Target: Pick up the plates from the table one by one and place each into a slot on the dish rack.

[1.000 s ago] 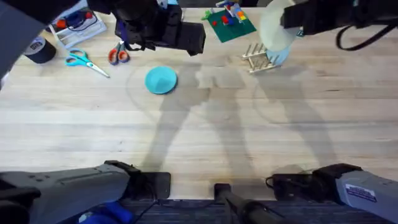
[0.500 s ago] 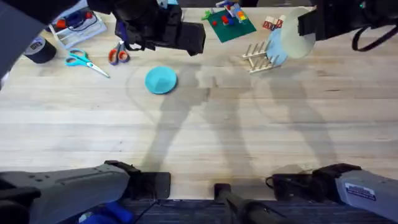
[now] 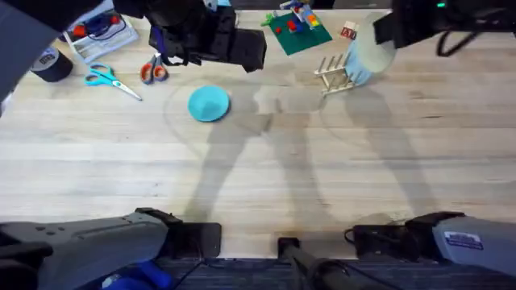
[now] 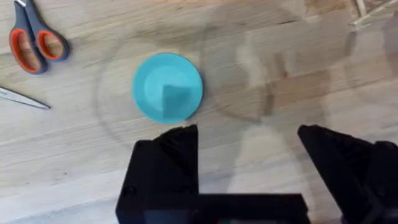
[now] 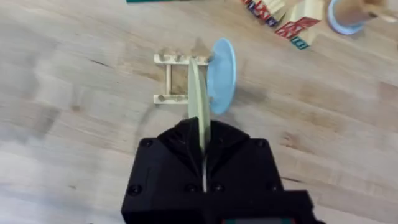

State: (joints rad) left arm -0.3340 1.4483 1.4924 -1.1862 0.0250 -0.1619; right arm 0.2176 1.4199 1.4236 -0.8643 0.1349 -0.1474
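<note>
Right gripper [image 5: 202,155] pinching cream plate [image 5: 198,102] edge-on over dish rack [image 5: 177,79]; pale blue plate [image 5: 222,74] already slotted there. Left gripper [image 4: 249,155] spread, hovering; teal plate [image 4: 167,87] flat on worktop [image 3: 258,177], 9 o'clock of rack.

the right gripper [image 5: 203,149] at lower centre is clamped on a pale yellow plate [image 5: 198,102], seen edge-on above the wooden dish rack [image 5: 177,78]. a light blue plate [image 5: 222,74] stands upright in the rack, just right of the yellow one. lettered blocks [image 5: 289,17] lie upper right on the wooden surface [image 5: 74,124].
</note>
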